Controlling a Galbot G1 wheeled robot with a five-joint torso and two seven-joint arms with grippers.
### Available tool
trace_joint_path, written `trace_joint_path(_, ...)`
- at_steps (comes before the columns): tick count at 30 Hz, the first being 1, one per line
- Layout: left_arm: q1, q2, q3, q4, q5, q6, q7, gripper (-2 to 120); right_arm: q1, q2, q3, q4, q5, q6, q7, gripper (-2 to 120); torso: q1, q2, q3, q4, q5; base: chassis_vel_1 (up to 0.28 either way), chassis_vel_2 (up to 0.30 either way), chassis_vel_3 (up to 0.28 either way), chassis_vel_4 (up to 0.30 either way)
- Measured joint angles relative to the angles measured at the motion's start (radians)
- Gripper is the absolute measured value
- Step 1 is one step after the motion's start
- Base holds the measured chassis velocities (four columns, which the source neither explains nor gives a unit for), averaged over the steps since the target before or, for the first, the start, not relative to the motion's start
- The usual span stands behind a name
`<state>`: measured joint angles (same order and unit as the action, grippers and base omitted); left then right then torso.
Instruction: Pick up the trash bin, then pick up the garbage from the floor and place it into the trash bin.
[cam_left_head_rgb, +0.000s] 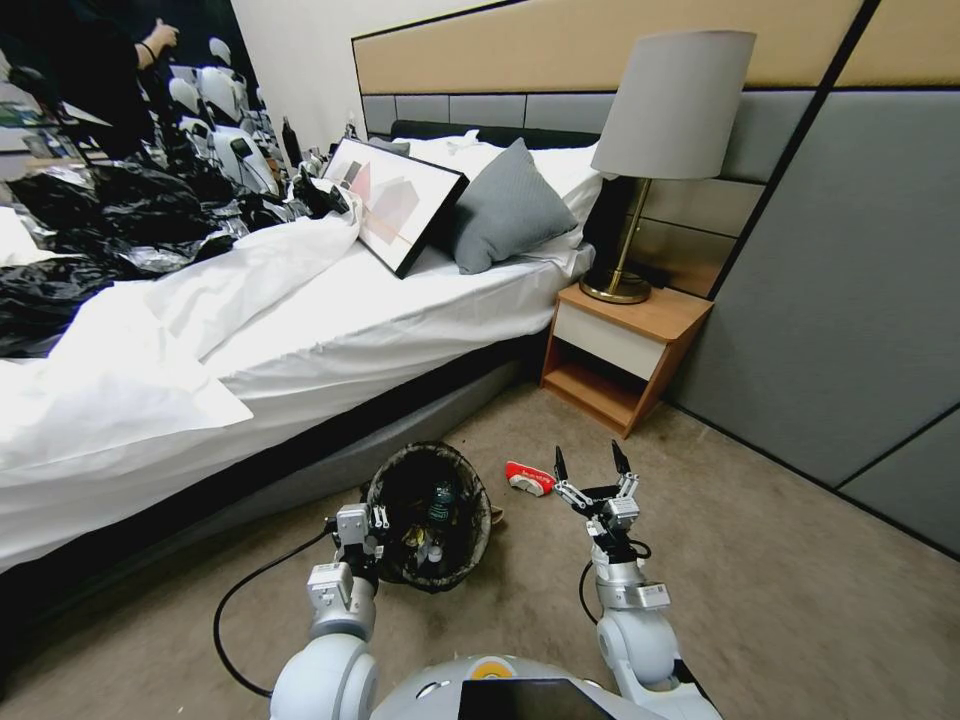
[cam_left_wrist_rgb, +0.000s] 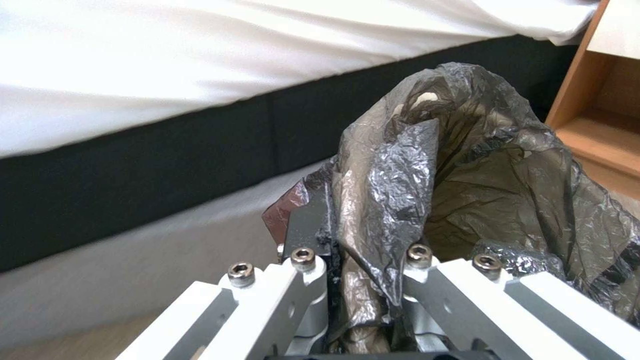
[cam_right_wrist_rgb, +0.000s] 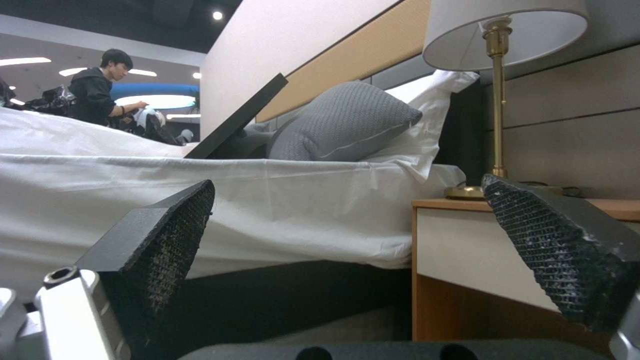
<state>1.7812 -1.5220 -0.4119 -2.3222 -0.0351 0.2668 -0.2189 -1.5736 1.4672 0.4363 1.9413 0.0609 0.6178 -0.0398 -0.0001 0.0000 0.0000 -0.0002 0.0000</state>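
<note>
The trash bin (cam_left_head_rgb: 478, 520), lined with a crinkled black bag (cam_left_wrist_rgb: 467, 165), hangs just above the carpet beside the bed, its mouth tipped toward me. My left gripper (cam_left_head_rgb: 368, 528) is shut on its rim and bag, with the plastic bunched between the fingers (cam_left_wrist_rgb: 303, 225). Inside the bin lie a small clear bottle (cam_left_head_rgb: 441, 497) and other litter. One piece of garbage, a red-and-white packet (cam_left_head_rgb: 528, 478), lies on the floor to the right of the bin. My right gripper (cam_left_head_rgb: 592, 468) stands open just right of the packet and holds nothing. Its pads (cam_right_wrist_rgb: 173, 225) are spread wide.
The bed (cam_left_head_rgb: 300, 330) runs along the left, with a pillow and a framed picture on it. A wooden nightstand (cam_left_head_rgb: 620, 345) with a lamp (cam_left_head_rgb: 650, 150) stands ahead. A grey wall panel (cam_left_head_rgb: 850, 300) closes the right. A black cable (cam_left_head_rgb: 235, 600) loops from my left arm.
</note>
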Motion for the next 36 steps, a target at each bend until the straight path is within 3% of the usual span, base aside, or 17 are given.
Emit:
trace_joint_path(8, 0.000, 0.001, 0.001, 0.000, 0.001, 0.000, 0.000, 6, 0.023, -0.001, -0.001, -0.006, -0.005, 0.022, -0.007, 100, 0.000, 0.000, 0.000, 0.0004, -0.0002, -0.138, 0.150, 0.155, -0.148)
trace_joint_path(36, -0.003, 0.001, 0.017, 0.007, 0.007, 0.000, 0.000, 6, 0.053, -0.001, -0.005, -0.016, -0.013, 0.020, -0.007, 100, 0.000, 0.000, 0.000, 0.0001, 0.0000, 0.002, -0.001, -0.002, 0.001)
